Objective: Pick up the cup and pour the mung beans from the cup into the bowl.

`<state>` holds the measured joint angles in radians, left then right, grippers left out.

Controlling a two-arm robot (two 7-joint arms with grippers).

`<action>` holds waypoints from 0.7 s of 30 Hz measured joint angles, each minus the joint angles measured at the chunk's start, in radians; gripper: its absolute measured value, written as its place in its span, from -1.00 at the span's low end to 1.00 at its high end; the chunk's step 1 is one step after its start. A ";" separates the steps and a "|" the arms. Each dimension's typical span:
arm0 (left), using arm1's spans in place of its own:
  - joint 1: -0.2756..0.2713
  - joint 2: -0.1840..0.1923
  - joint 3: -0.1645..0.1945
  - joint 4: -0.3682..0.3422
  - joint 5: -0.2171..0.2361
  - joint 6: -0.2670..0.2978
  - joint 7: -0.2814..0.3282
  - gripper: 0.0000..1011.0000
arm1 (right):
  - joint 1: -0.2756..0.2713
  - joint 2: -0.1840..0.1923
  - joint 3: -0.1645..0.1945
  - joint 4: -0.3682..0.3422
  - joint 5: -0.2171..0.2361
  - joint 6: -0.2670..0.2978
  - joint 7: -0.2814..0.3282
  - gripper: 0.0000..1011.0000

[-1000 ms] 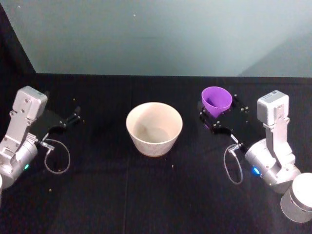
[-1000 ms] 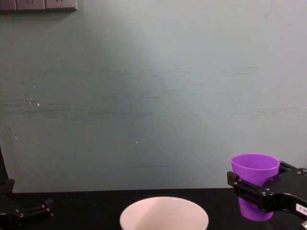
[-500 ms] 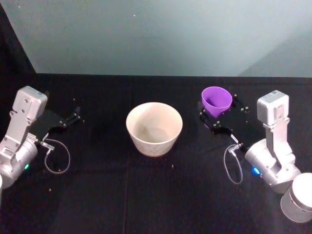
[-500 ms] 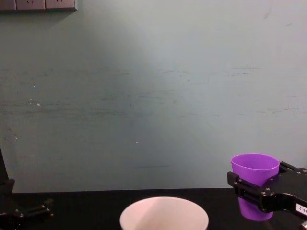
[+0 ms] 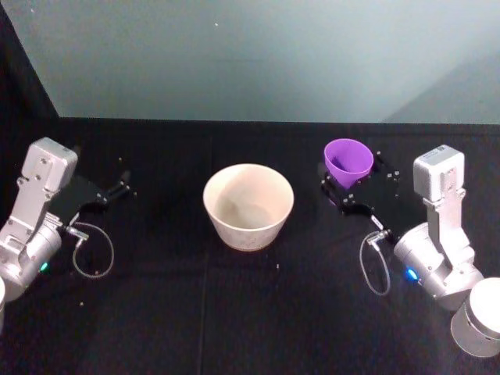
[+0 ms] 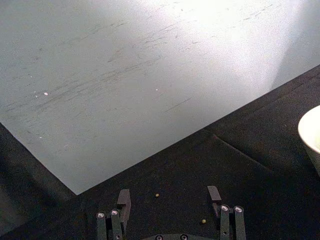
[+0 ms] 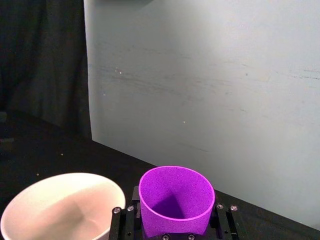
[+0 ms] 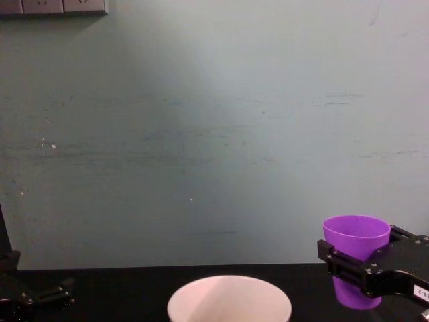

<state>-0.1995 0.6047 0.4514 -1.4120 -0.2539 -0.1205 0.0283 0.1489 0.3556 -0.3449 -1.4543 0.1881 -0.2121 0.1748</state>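
Note:
The purple cup stands upright right of the bowl, with my right gripper shut on its sides. From the chest the cup sits in the black fingers of the right gripper at the lower right. The right wrist view looks into the cup; its visible inside is plain purple and the mung beans are hidden. The pale bowl rests at the table's middle, beside the cup. My left gripper is open, parked far left, holding nothing.
Black cloth covers the table up to a pale green wall. Two tiny yellowish grains lie on the cloth by the left fingers. The bowl's rim shows at the left wrist view's edge. Wall sockets sit high up.

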 joint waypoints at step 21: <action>0.000 0.000 0.000 0.000 0.000 0.000 0.000 0.98 | 0.000 0.000 0.000 0.000 0.000 0.000 0.000 0.46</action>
<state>-0.1995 0.6047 0.4514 -1.4120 -0.2538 -0.1205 0.0283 0.1489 0.3555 -0.3449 -1.4544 0.1881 -0.2121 0.1748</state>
